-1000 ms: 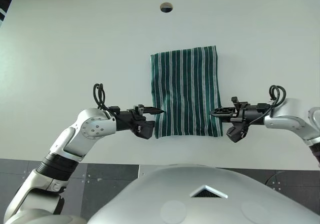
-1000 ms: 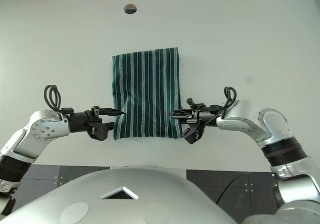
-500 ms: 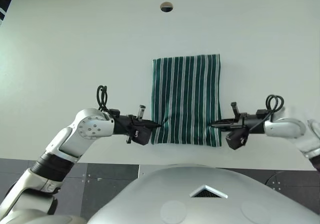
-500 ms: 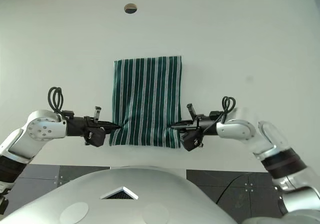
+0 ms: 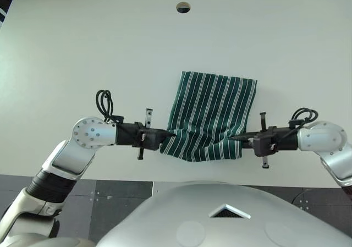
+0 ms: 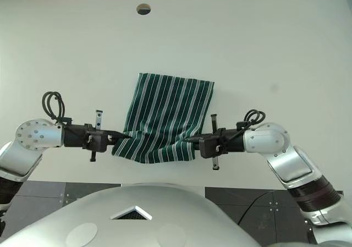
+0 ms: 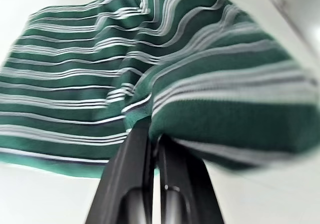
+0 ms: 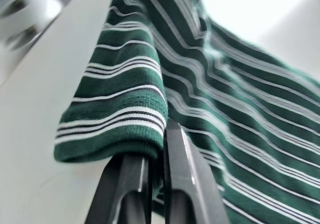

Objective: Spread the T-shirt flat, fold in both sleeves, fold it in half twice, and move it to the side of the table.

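Observation:
The green T-shirt with white stripes is folded into a long panel on the white table. Its far edge rests on the table and its near end is lifted, sagging between the arms. My left gripper is shut on the near left corner, and my right gripper is shut on the near right corner. In the left wrist view the fingers pinch the striped cloth. In the right wrist view the hem drapes over the shut fingers.
A round cable hole sits in the table near its far edge. Open table surface lies left, right and beyond the shirt. The table's near edge runs just below both grippers.
Both grippers closed on the near corners and raised them off the table. The near end now hangs between the arms, and the shirt has skewed and shifted right.

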